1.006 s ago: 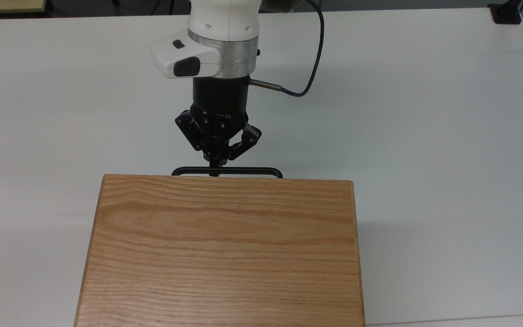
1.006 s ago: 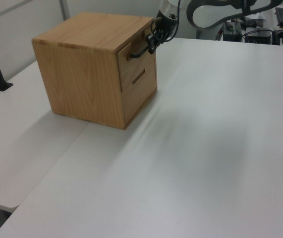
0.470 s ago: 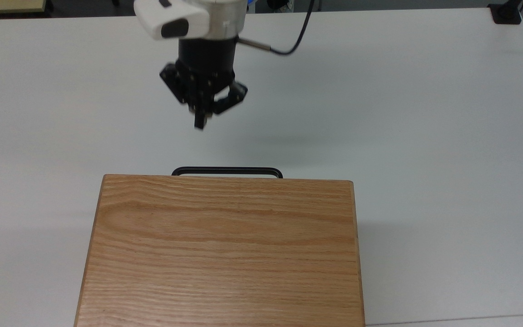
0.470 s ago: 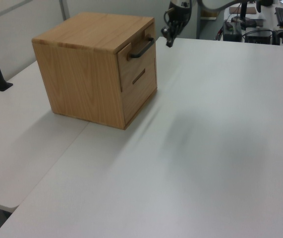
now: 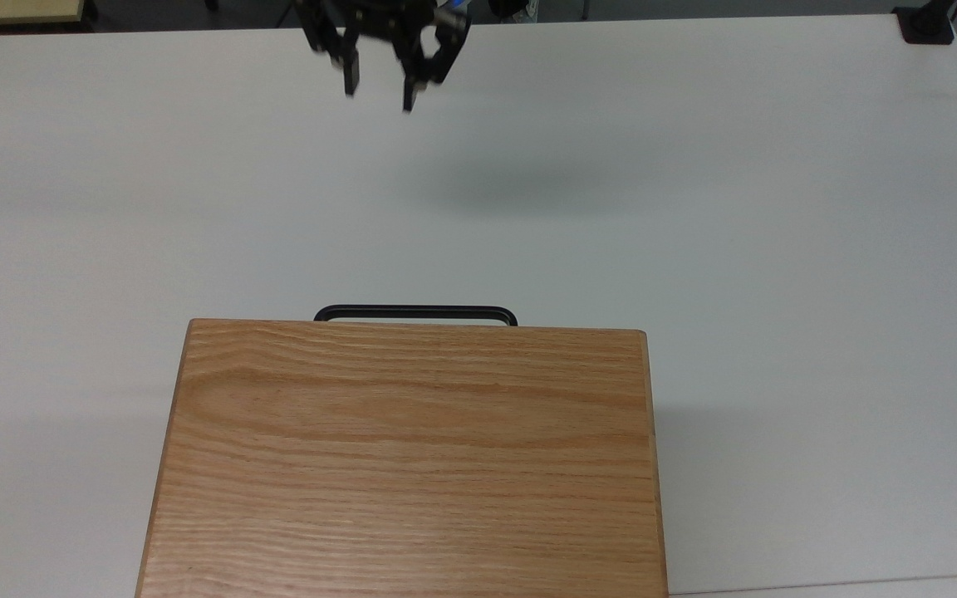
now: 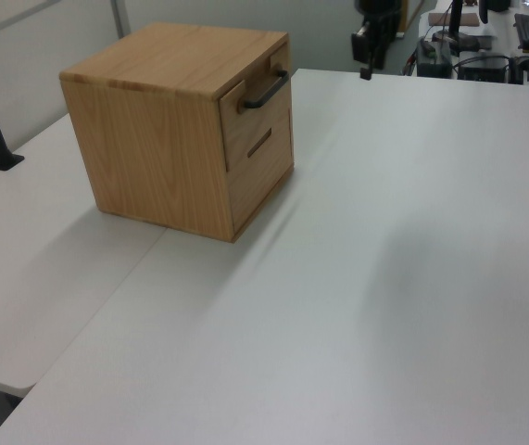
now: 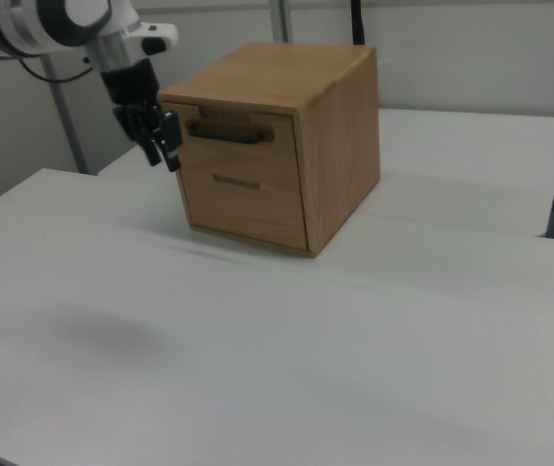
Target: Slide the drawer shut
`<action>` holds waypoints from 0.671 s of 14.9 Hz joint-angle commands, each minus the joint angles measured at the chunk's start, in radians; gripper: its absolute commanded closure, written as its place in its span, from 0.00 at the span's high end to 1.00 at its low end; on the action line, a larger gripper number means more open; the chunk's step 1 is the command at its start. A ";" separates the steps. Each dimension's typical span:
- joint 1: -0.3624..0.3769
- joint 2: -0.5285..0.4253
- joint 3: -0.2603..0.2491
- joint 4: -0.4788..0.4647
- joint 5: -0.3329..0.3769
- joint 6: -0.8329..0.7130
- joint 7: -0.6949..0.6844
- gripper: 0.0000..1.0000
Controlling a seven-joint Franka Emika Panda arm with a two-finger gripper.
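Drawer (image 7: 241,136): the upper one of the oak cabinet (image 5: 408,457), seen in the right view with its front flush with the cabinet face — judged fully slid in.
Handle (image 5: 415,313): a thin black bar, seen in the top view just past the cabinet's far edge.
End effector (image 5: 379,93): fingers parted in the top view, nothing held; raised above the desk (image 5: 777,208), well apart from the handle.
Handling: judged rigid and light on its slides; a flat push on the front panel beside the bar would be enough — no grasp needed.
Task state: judged done.
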 commanded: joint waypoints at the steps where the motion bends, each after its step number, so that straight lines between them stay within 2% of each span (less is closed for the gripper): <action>1: 0.006 -0.115 0.005 -0.104 0.062 -0.068 -0.013 1.00; 3: 0.004 -0.151 0.005 -0.136 0.118 -0.075 -0.020 1.00; 5: 0.005 -0.205 0.005 -0.210 0.122 -0.053 -0.025 1.00; 7: 0.005 -0.216 0.005 -0.233 0.122 -0.014 -0.029 1.00; 10: -0.008 -0.208 0.000 -0.232 0.122 0.000 -0.182 1.00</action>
